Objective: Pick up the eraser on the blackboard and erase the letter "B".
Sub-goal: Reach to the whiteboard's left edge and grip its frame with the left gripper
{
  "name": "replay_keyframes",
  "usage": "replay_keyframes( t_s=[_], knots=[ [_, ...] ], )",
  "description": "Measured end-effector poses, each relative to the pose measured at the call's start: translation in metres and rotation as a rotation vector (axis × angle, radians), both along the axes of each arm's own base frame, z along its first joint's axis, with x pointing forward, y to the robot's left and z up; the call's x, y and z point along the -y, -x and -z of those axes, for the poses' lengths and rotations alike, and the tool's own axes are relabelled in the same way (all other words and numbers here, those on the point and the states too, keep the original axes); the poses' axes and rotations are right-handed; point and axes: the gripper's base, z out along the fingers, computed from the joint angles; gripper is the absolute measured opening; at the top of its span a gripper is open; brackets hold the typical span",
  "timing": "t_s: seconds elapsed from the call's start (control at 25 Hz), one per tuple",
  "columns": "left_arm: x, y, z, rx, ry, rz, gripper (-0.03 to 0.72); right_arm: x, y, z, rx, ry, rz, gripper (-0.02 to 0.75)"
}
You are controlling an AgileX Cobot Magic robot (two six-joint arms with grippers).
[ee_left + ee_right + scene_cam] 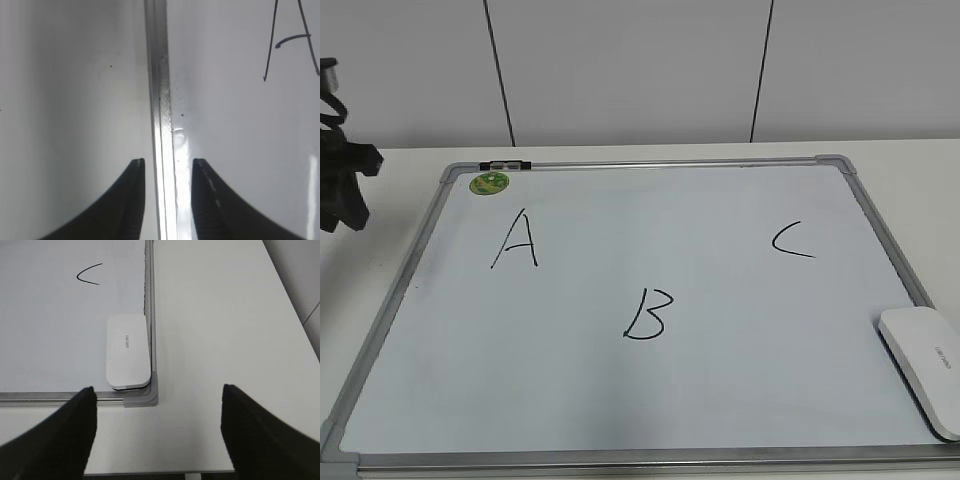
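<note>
The blackboard [650, 400] is a white board in a silver frame, lying flat on the table. It bears a black "A" [516, 240], the letter "B" [647, 314] near the middle, and a "C" [790, 240]. The white eraser [923, 365] lies on the board's near right corner; it also shows in the right wrist view [128, 351]. My right gripper [158, 389] is wide open and empty, hovering above the table just short of that corner. My left gripper [168, 161] is open and empty, hovering over the board's left frame [159, 75].
A round green sticker [489, 183] sits at the board's far left corner, beside a small black clip [505, 164]. My dark left arm [342, 185] hangs at the left edge. White table [225, 340] lies right of the board, its front edge close below.
</note>
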Motion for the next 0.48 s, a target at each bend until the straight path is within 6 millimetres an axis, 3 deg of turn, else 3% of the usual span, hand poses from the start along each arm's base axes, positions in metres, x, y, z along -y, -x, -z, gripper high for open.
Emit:
replay_keyframes(
  t_s=[0.48],
  knots=[
    [0.004,-0.050,0.042,-0.091,-0.031,0.007,0.244,0.000,0.000,0.000,0.000,0.000,0.000,0.573]
  ],
)
